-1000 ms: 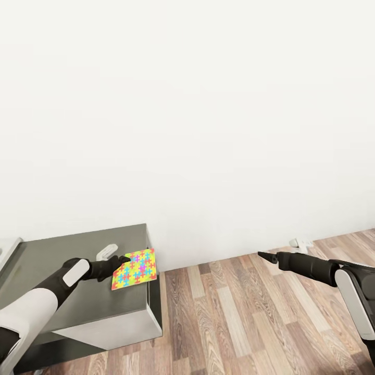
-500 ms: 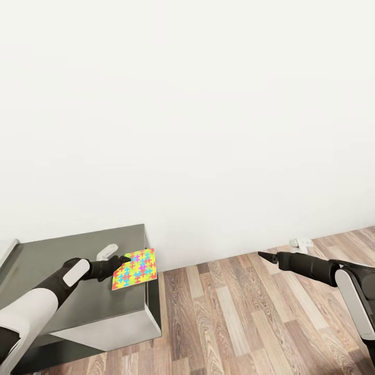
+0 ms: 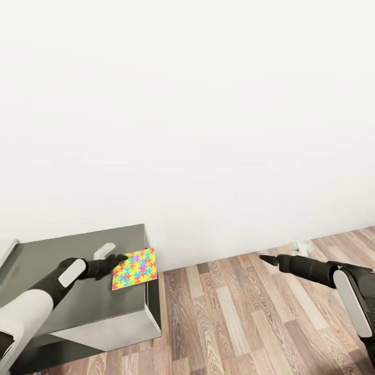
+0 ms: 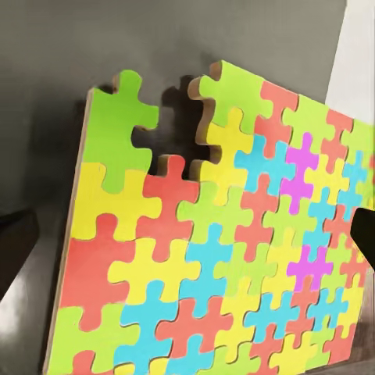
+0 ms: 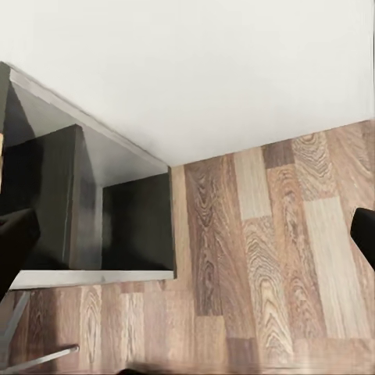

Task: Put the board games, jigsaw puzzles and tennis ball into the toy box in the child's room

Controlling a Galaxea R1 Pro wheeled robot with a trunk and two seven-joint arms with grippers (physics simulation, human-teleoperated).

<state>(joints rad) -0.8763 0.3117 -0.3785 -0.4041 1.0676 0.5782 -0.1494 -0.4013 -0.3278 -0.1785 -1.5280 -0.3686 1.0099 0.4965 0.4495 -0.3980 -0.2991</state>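
Head view: a low dark grey cabinet point(image 3: 78, 291) stood against a plain white wall point(image 3: 208, 104), with wood plank floor point(image 3: 234, 312) to its right. A small white object point(image 3: 105, 250) lay on the cabinet top just behind the left gripper point(image 3: 121, 258); a similar white item point(image 3: 301, 245) sat on the floor by the wall, near the right gripper point(image 3: 264, 256).

Left jaws were open at the left edge of a jigsaw puzzle point(image 3: 135, 269), lying on the cabinet top at the middle of the cabinet's right edge. The puzzle was a thin flat square, a mosaic of yellow, red, blue, green and magenta interlocking pieces on a brown board backing. In the left wrist view the puzzle point(image 4: 219, 242) was tilted, with one piece missing from an edge, against the matte dark cabinet top point(image 4: 117, 39).

The right arm reached out over the floor, well apart from the cabinet, nothing between its dark fingers; whether its jaws were parted or closed could not be told. The right wrist view showed the cabinet side point(image 5: 86, 203) with an open recess, grained planks point(image 5: 266, 258) and wall beyond.
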